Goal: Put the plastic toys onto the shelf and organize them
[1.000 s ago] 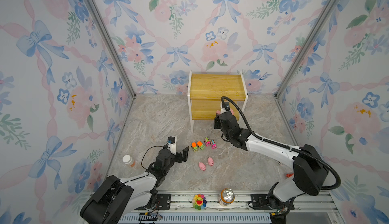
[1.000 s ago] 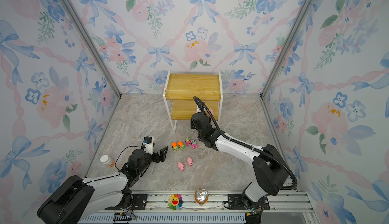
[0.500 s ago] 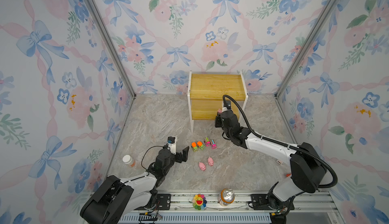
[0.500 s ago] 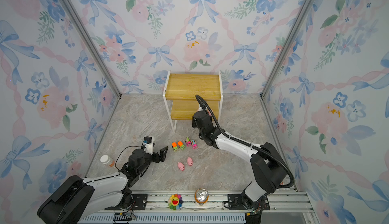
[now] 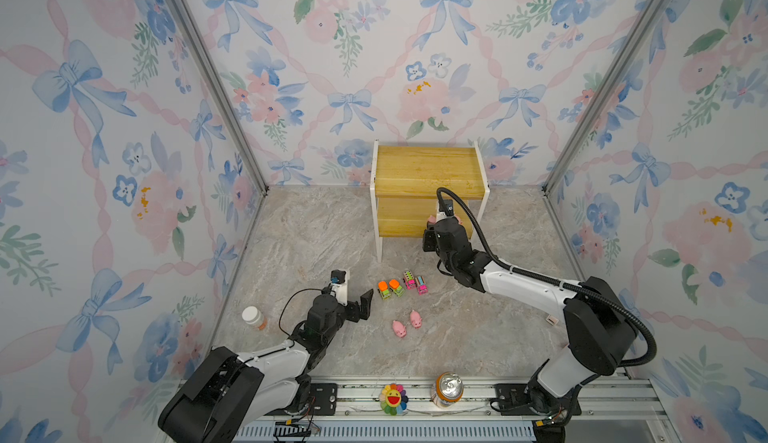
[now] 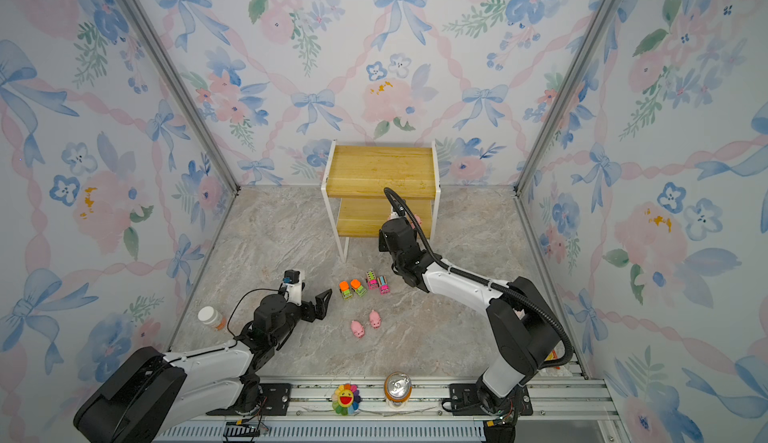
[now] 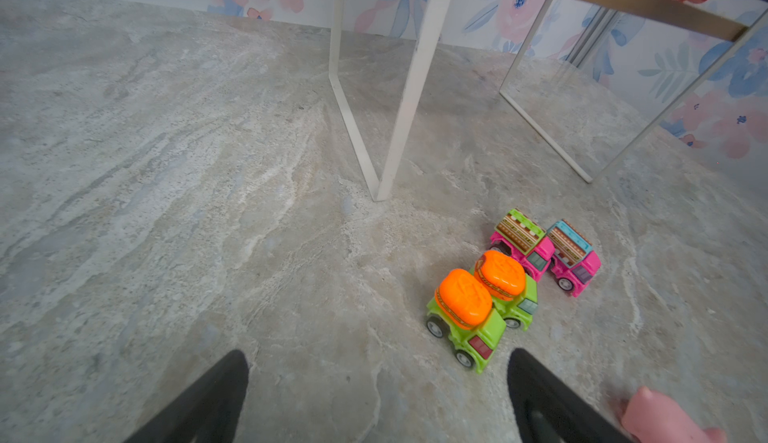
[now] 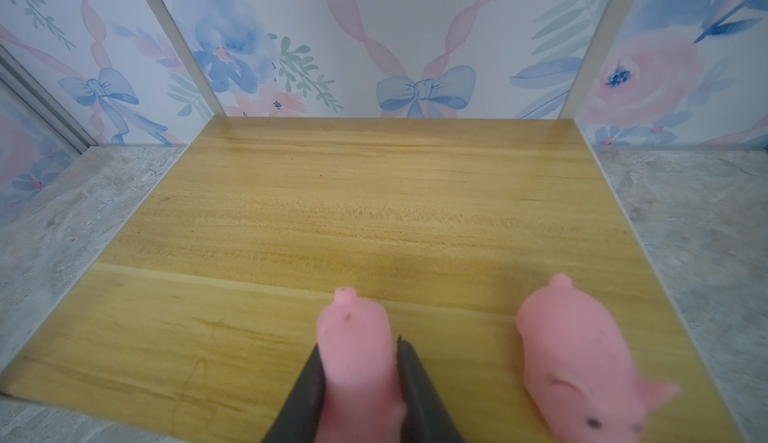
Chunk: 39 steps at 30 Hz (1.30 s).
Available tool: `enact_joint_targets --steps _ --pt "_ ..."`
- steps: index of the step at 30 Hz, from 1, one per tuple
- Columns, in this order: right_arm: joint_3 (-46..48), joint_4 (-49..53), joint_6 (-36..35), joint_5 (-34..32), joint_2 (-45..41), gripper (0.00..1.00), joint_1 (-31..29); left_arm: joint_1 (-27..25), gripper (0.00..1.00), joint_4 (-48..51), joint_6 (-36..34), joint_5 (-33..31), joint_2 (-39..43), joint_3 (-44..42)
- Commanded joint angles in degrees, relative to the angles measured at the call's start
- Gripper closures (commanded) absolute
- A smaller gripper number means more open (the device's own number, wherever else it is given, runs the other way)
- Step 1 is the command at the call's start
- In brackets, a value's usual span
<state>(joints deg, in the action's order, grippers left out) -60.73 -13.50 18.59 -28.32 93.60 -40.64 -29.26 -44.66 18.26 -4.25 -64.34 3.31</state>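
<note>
The shelf (image 5: 428,168) (image 6: 382,166) stands at the back wall. My right gripper (image 8: 358,345) (image 5: 435,221) is shut on a pink pig (image 8: 355,328), held just over the lower board (image 8: 332,212). A second pig (image 8: 569,349) lies on that board beside it. On the floor in front are two green trucks (image 5: 390,288) (image 7: 465,316), two pink trucks (image 5: 415,282) (image 7: 548,245) and two more pigs (image 5: 407,324). My left gripper (image 5: 355,295) (image 7: 377,353) hovers open just left of the green trucks, holding nothing.
A white-capped pill bottle (image 5: 253,317) stands by the left wall. A drink can (image 5: 448,387) and a rainbow smiling flower (image 5: 392,397) sit on the front rail. The shelf's white legs (image 7: 409,87) stand just beyond the trucks.
My right gripper has moved a little farther in over the lower board with the pig. The left arm has stayed still.
</note>
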Motion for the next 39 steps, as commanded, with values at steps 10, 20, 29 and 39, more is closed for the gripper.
enact_joint_targets --steps 10,20,29,39 --pt "0.3 -2.0 -1.4 -1.1 0.9 0.71 -0.6 -0.2 0.02 0.3 -0.5 -0.8 -0.2 0.4" --pt "1.5 -1.7 -2.4 -3.5 0.9 0.71 -2.2 -0.2 0.02 0.3 -0.4 -0.6 0.1 0.4" --pt "1.8 -1.6 -2.7 -4.7 0.9 0.71 -3.1 -0.2 0.02 0.3 -0.3 -0.6 0.5 0.1" --pt "3.7 -2.2 -2.2 -5.9 0.6 0.7 -3.4 -0.2 0.02 0.3 -0.3 -0.6 0.6 0.0"
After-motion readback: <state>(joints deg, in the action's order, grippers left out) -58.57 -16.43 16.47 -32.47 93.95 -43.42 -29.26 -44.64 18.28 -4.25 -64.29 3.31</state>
